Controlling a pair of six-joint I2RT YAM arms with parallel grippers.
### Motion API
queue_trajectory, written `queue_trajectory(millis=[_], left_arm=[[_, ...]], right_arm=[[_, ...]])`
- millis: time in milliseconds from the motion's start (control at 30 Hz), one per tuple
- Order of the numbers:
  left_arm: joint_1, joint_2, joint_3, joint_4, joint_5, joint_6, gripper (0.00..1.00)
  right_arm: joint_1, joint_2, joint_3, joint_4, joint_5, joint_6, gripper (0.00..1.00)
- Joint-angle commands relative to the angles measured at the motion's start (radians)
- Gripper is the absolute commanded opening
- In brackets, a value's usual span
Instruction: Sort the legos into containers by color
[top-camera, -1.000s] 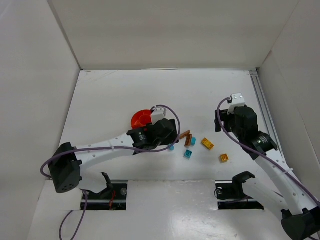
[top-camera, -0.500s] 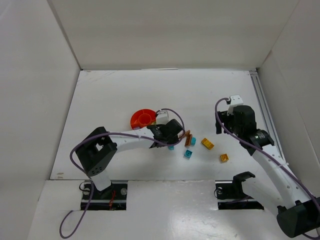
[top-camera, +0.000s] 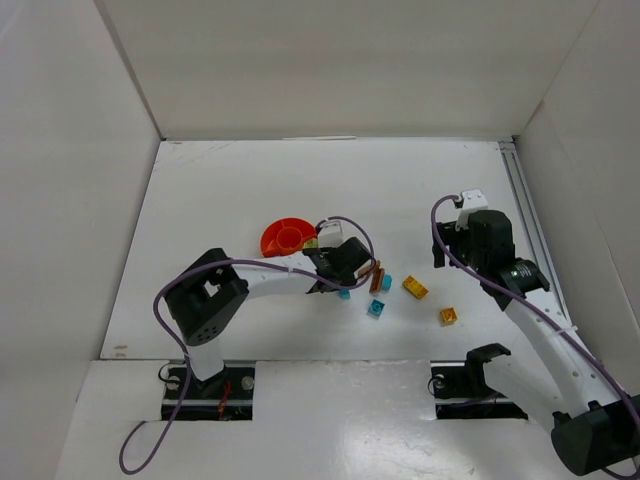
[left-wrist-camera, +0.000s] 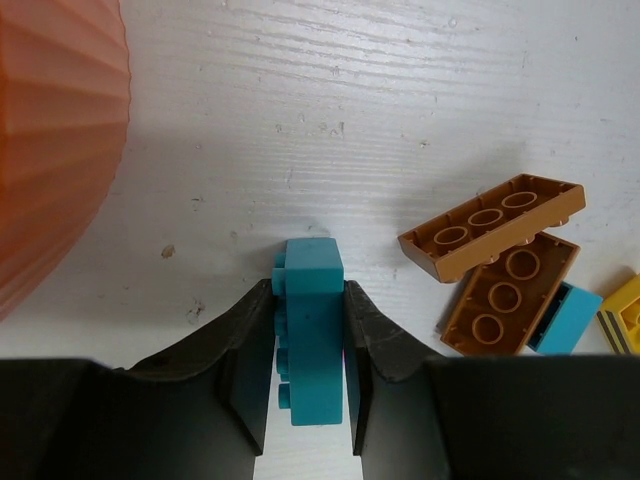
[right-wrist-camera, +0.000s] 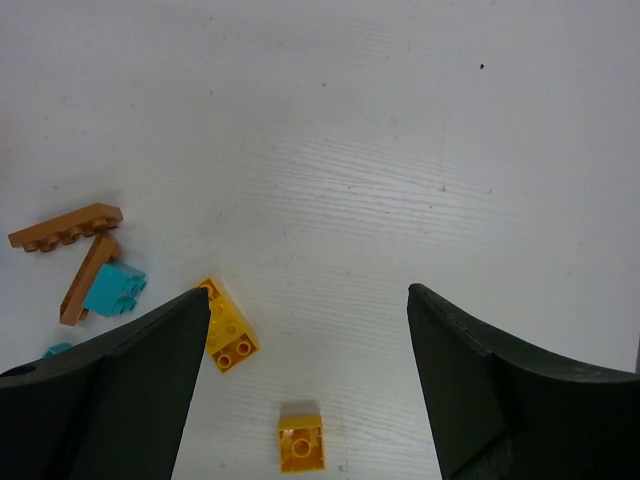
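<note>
**Lego sort: early stage, most pieces outstanding**

Left gripper (left-wrist-camera: 308, 298) is clamping one teal brick (left-wrist-camera: 310, 345), just beside the orange dish (left-wrist-camera: 50, 130). Right gripper (right-wrist-camera: 308, 295) is hanging with its jaws apart, carrying nothing. Lying loose and awaiting sorting are brown plates (left-wrist-camera: 492, 227), two further teal bricks (top-camera: 376, 308) and yellow bricks (right-wrist-camera: 228, 327). The dish's contents cannot be made out.
</note>
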Motion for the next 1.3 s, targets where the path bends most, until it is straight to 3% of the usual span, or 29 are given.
queue_trajectory(millis=[0,200,433,567,700,933,1267], left_arm=[[0.005,-0.035,0.039,0.001,-0.023,0.02,0.05],[-0.039,-0.165,0.076,0.024,-0.179,0.13,0.01],[-0.039,-0.406,-0.002,0.241,-0.416,0.383,0.0],[0.048,-0.575,-0.137,0.393,-0.469,0.443,0.0],[0.204,-0.695,-0.257,0.489,-0.531,0.482,0.0],[0.373,-0.721,-0.367,0.585,-0.479,0.482,0.01],[0.406,-0.574,-0.433,0.697,-0.401,0.48,0.01]], right_arm=[[-0.005,-0.009,-0.01,0.04,-0.02,-0.016,0.85],[-0.005,-0.058,-0.019,0.059,-0.031,-0.025,0.85],[-0.005,-0.134,-0.028,0.089,-0.051,-0.044,0.85],[-0.005,-0.144,-0.038,0.099,-0.06,-0.044,0.85],[-0.014,-0.144,-0.038,0.117,-0.069,-0.054,0.85],[-0.014,-0.09,-0.038,0.117,-0.069,-0.054,0.85],[-0.014,-0.072,-0.038,0.117,-0.069,-0.054,0.85]])
